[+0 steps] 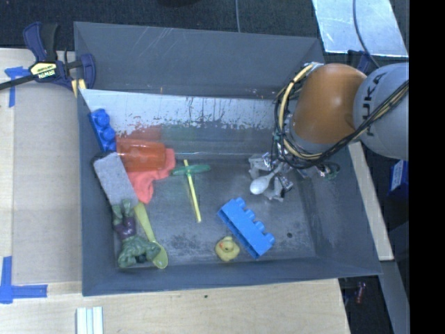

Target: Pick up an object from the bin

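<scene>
Grey metal bin (201,54) seen from above. The gripper (270,178) sits low at the bin's right middle, touching or just beside a small pale rounded object (258,185). Whether it is gripping cannot be told. A blue toothed brick (247,227) lies near, toward the front.

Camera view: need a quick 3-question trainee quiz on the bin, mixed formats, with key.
1. True or false: the end effector is over the right half of the bin.
2. The large blue brick lies: A) against the left wall; B) beside the yellow toy; C) on the rim.
3. Fill in: the thin stick lying mid-bin is ___ in colour.

Key: 1 true; 2 B; 3 yellow.
</scene>
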